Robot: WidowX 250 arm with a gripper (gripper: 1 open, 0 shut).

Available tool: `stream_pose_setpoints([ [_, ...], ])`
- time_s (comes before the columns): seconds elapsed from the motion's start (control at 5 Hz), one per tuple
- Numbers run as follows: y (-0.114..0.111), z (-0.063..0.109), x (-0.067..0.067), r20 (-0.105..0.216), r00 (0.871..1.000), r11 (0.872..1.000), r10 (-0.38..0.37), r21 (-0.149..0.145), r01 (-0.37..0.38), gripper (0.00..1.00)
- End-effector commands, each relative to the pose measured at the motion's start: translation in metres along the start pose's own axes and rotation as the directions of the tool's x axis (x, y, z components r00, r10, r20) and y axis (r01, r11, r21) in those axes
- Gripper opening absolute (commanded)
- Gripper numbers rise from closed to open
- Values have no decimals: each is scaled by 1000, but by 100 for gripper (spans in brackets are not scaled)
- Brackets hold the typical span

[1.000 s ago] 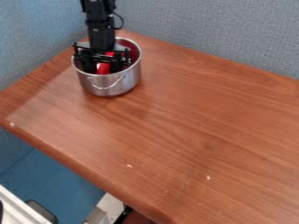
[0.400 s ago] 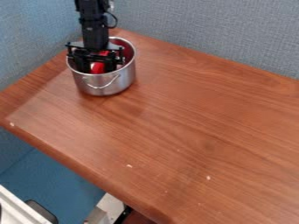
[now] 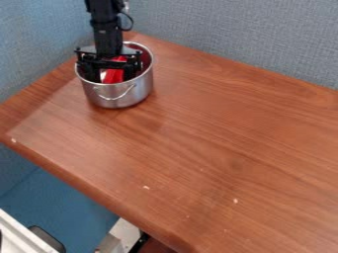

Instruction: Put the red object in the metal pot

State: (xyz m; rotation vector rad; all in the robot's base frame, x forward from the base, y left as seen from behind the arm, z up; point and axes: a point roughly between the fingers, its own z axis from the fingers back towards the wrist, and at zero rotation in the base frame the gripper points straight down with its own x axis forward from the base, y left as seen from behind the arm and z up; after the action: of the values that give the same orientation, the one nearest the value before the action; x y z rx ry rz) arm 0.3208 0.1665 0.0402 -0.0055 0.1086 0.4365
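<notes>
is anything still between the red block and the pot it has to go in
Nothing visible does. The bright red plastic block already lies inside the small shiny steel pot, at the wooden table's far left corner, with the black gripper reaching down into the pot over it.

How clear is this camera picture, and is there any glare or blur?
Camera view: low resolution, soft all over. The metal pot shows bright reflections on its side; the red object inside is blurred under the dark gripper. The wooden table has a pale sheen, no hard shadows.
</notes>
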Motion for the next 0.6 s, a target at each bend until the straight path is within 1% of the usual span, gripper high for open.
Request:
stream_pose_setpoints([
  [0.0,1,26,3,76,997,1000,20,-7,-19,0],
  [0.2,5,26,5,79,996,999,47,-11,-46,0],
  [0.4,5,24,3,81,989,992,123,-19,-122,0],
])
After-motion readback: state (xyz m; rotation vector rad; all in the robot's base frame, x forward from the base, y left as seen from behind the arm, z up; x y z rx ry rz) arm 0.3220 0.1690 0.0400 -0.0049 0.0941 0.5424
